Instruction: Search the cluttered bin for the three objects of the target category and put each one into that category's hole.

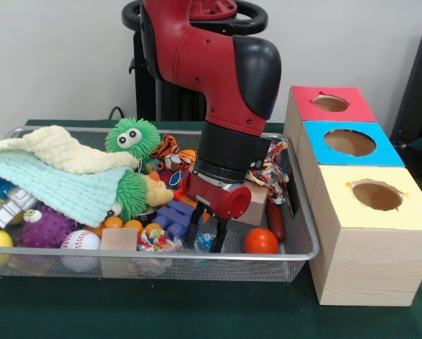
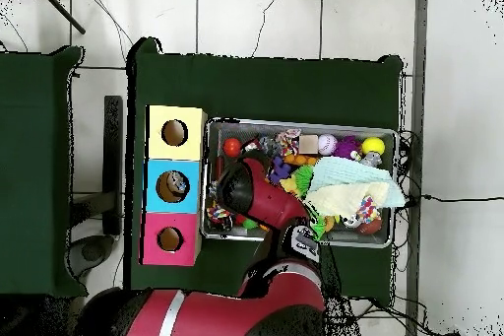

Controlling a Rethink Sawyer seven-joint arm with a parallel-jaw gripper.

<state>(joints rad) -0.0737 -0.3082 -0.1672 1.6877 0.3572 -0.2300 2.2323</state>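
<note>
Nearest me along the front rim of the wire bin lie a baseball, a small wooden block, and an orange ball towards the corner beside the boxes. Just behind that rim the gripper is down among the clutter, its dark fingers spread apart with a blue-and-white scrap between them, beside a purple plastic toy and some bright scraps. Which category is wanted I can't tell, so the three targets could be anything here.

Further back, a mint cloth and a cream cloth cover the far-left part, with a green fuzzy creature and a tiger toy behind. A knotted rope toy hangs near the arm.

On the bench beside the bin stand the yellow box, blue box and red box, each with a hole.

The risk, I'd say: closing here could snag two things at once, or drag the rope toy up with the arm.
</note>
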